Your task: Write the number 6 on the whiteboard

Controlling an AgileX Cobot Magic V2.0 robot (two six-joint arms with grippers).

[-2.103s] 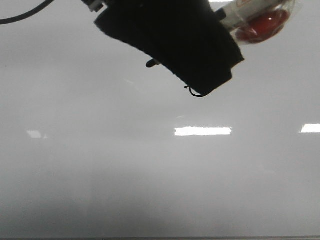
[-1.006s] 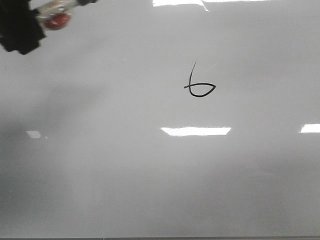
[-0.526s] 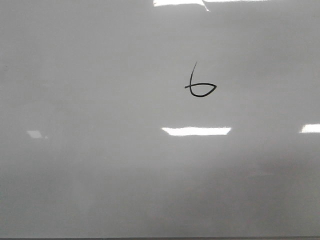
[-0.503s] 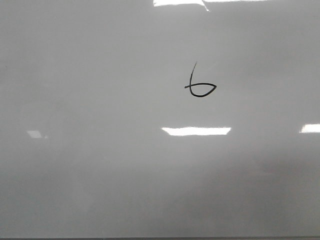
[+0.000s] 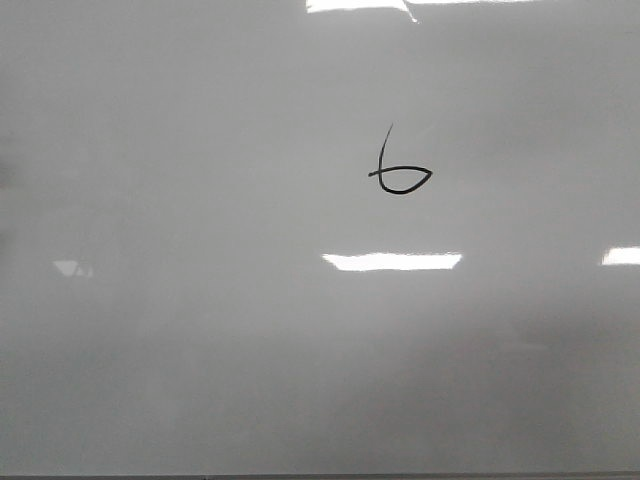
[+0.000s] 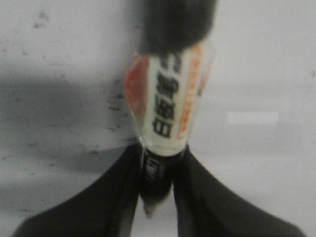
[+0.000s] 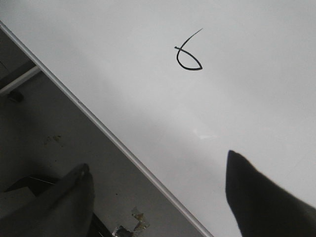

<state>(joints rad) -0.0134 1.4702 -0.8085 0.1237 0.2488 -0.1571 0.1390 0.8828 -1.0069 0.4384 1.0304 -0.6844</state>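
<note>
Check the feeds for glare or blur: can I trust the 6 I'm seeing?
Front view: bright reflections on the whiteboard, none over the number 6, which is sharp. Right wrist view: 6 clear, no glare. Left wrist view: marker blurred, out of focus.

Bright rectangular light reflections (image 5: 392, 262) on glossy surface in front view; another at top edge, smaller ones at far left and far right.

Right wrist view: grey floor (image 7: 64, 128) beyond board's edge, pale bar (image 7: 19, 80) over dark recess, small crumpled scrap (image 7: 133, 222), possibly tape or foil; too blurred to tell.

Left wrist view: dark specks and smudges (image 6: 116, 106) on pale surface.
</note>
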